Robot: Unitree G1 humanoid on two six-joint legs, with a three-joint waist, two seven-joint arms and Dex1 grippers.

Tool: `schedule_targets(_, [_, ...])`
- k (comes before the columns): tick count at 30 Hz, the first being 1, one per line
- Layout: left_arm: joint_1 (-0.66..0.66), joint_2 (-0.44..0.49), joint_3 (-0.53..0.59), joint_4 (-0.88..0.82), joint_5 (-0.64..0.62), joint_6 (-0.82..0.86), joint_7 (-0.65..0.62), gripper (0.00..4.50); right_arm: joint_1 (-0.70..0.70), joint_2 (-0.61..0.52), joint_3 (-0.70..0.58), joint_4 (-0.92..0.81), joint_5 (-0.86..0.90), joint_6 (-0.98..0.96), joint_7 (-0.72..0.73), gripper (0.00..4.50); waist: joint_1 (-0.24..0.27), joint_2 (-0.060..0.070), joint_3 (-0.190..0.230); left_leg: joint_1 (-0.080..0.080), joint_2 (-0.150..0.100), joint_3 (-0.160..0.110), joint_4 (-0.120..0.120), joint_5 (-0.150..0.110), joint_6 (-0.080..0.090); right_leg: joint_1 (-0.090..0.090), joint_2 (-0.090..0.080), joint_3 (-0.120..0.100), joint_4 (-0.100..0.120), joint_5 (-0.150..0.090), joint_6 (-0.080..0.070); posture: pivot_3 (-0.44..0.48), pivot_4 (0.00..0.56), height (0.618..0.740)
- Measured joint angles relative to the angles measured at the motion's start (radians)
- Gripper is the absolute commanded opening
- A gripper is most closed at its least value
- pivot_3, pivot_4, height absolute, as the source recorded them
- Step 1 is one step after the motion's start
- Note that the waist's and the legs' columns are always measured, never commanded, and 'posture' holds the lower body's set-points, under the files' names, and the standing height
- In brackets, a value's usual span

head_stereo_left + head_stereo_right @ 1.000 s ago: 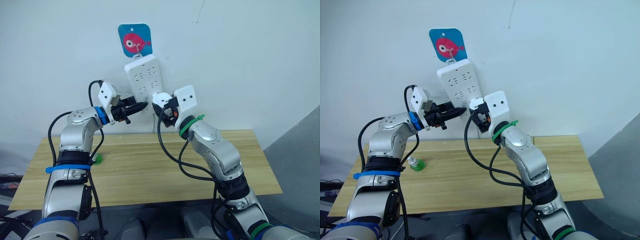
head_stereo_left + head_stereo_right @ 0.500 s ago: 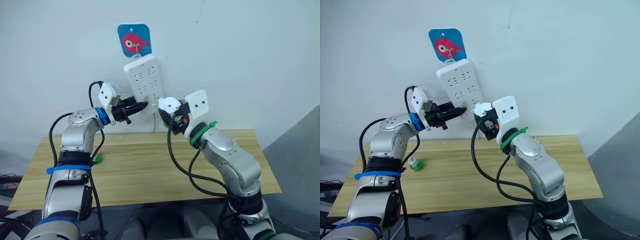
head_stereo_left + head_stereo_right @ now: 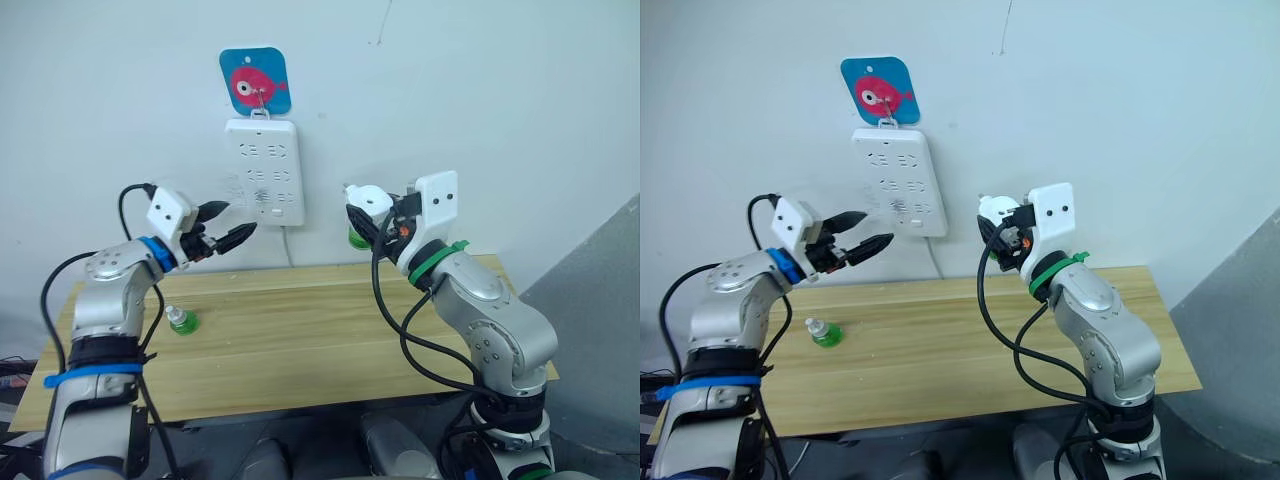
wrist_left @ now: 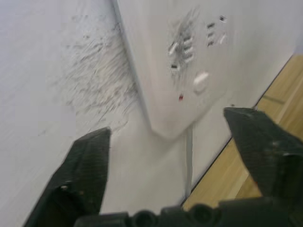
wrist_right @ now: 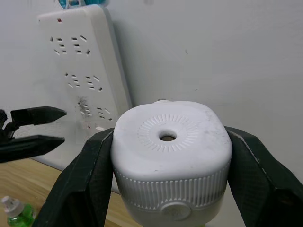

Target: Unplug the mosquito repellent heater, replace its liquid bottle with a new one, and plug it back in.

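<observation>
My right gripper (image 3: 372, 212) is shut on the mosquito repellent heater (image 3: 368, 198), a small white rounded unit. I hold it in the air to the right of the white power strip (image 3: 262, 170), apart from it. In the right wrist view the heater (image 5: 170, 142) sits between both fingers (image 5: 83, 184), its round vent hole facing the camera. A green liquid bottle (image 3: 356, 238) pokes out beneath it. A second small green bottle (image 3: 181, 321) stands on the table at the left. My left gripper (image 3: 228, 222) is open and empty, just left of the strip's lower end (image 4: 189, 56).
The power strip hangs on the wall from a hook on a blue fish sticker (image 3: 255, 82), its cord running down behind the wooden table (image 3: 330, 330). The wall stands right behind the table's far edge.
My left gripper has opened and drawn back left from the strip. My right gripper has carried the heater right, away from the strip, which now hangs straight. The camera has shifted.
</observation>
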Motion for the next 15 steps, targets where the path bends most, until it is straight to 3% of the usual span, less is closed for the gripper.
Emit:
schedule_targets(6, [0.178,0.009,-0.005,-0.301,-0.008,-0.038,-0.016,4.5,0.001,0.042,-0.175,-0.006,0.106,0.011,-0.022,2.94,0.031,0.003,0.003,0.0,-0.001,0.001,0.0,0.0,0.0,0.001,-0.001,0.0,-0.001,0.0,0.0,-0.189,0.145,0.732])
schedule_targets(10, [0.171,-0.093,-0.141,-0.466,-0.018,-0.045,-0.011,4.5,0.008,0.161,-0.351,-0.009,0.276,0.059,-0.1,2.94,0.057,0.008,0.006,0.0,-0.002,0.001,0.001,0.0,0.0,0.001,-0.001,0.001,-0.001,0.0,0.0,-0.215,0.158,0.732])
schedule_targets(15, [0.088,-0.239,-0.263,-0.492,-0.012,-0.046,0.042,4.5,0.022,0.162,-0.481,-0.01,0.601,0.087,-0.303,2.94,0.046,0.013,0.01,0.0,-0.002,0.003,0.001,0.0,0.001,0.001,0.0,0.004,-0.001,0.0,0.0,-0.249,0.171,0.732])
